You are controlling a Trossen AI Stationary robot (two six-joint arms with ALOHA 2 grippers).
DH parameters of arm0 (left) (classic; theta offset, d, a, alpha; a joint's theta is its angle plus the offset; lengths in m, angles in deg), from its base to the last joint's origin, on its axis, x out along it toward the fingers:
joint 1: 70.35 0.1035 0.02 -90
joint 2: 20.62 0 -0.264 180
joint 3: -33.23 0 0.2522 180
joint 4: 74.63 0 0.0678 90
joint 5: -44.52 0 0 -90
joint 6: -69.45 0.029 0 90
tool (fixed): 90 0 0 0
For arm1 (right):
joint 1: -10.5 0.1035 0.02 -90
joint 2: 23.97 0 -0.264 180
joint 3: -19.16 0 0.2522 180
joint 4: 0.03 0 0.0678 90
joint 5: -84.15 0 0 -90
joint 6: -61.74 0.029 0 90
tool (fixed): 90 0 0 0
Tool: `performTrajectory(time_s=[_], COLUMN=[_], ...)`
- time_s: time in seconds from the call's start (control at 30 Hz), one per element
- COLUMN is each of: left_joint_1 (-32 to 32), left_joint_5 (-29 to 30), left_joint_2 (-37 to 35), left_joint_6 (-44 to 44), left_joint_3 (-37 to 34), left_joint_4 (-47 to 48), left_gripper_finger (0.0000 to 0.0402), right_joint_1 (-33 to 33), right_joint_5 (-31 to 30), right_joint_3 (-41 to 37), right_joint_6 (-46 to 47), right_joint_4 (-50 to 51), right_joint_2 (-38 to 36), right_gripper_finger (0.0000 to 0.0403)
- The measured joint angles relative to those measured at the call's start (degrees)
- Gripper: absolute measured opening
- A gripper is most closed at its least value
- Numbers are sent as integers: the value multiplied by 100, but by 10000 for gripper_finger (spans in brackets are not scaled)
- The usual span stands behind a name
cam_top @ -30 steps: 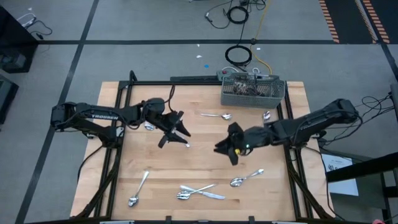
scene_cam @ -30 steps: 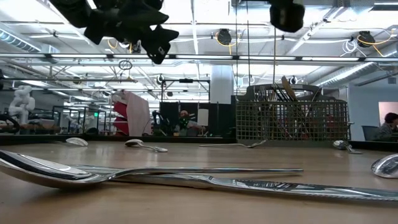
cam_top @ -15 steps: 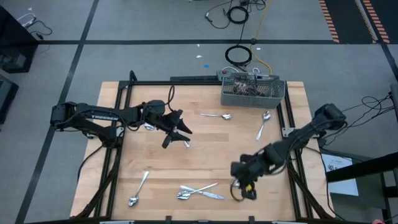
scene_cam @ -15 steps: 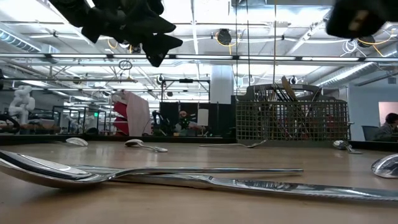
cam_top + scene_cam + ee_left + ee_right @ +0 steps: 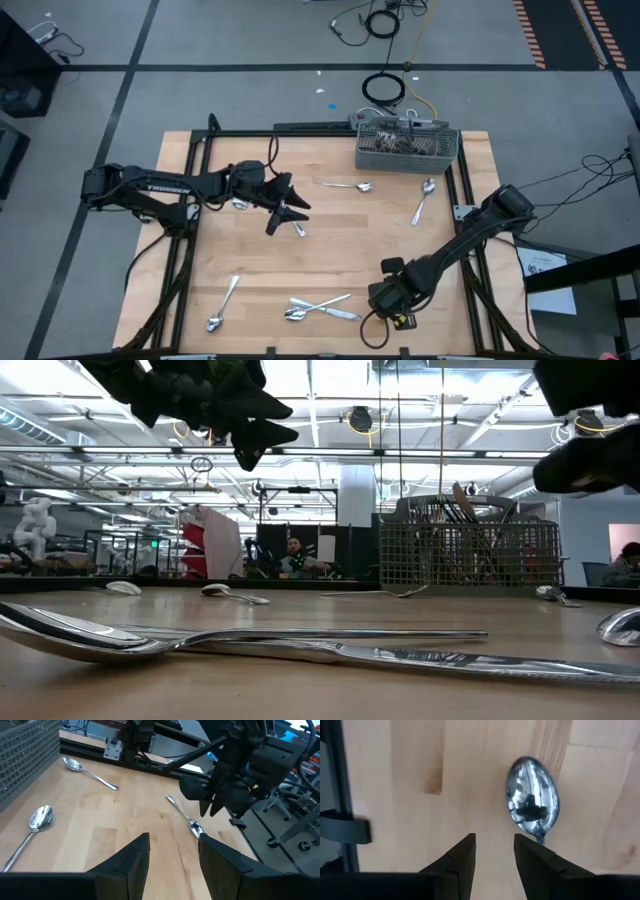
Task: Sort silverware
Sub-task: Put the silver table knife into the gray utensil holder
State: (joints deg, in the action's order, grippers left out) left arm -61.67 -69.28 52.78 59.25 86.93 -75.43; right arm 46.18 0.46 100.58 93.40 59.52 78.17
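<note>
Since the earlier frame my right gripper (image 5: 385,297) had swung from mid-table down to the lower right of the high view, low over the wood. Its fingers (image 5: 462,857) stood a little apart, gripping nothing, and the right wrist view showed a spoon bowl (image 5: 532,800) lying just beside them, not between them.

My left gripper (image 5: 290,212) barely shifted, hanging left of centre in the high view, fingers parted and empty. Past it, the left wrist view caught a spoon (image 5: 183,815) on the wood with the right arm standing over its bowl end, and two more spoons (image 5: 90,772) at the picture's left.

As for the rest of the silverware: a crossed pair (image 5: 318,308) sat at bottom centre of the high view, one spoon (image 5: 222,303) at lower left, one (image 5: 349,186) near upper centre, another (image 5: 422,201) to its right. The wire-mesh basket (image 5: 407,148) stood at the upper right edge of the table (image 5: 330,250) with several pieces standing in it. The low view showed that crossed pair (image 5: 250,640) right up front.
</note>
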Motion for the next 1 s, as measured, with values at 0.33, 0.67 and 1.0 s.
performTrajectory(time_s=[0.33,0.67,1.0], left_joint_1=[-25,-169,-592], left_joint_5=[89,162,165], left_joint_2=[0,0,52], left_joint_6=[-2,-8,7], left_joint_3=[-2,-4,-11], left_joint_4=[2,377,789], left_gripper_finger=[173,173,173], right_joint_1=[1,3,4], right_joint_5=[-35,-33,-464], right_joint_3=[0,0,0], right_joint_6=[5,-60,-1002], right_joint_4=[-43,-619,-1816], right_joint_2=[-78,-76,-50], right_gripper_finger=[125,125,125])
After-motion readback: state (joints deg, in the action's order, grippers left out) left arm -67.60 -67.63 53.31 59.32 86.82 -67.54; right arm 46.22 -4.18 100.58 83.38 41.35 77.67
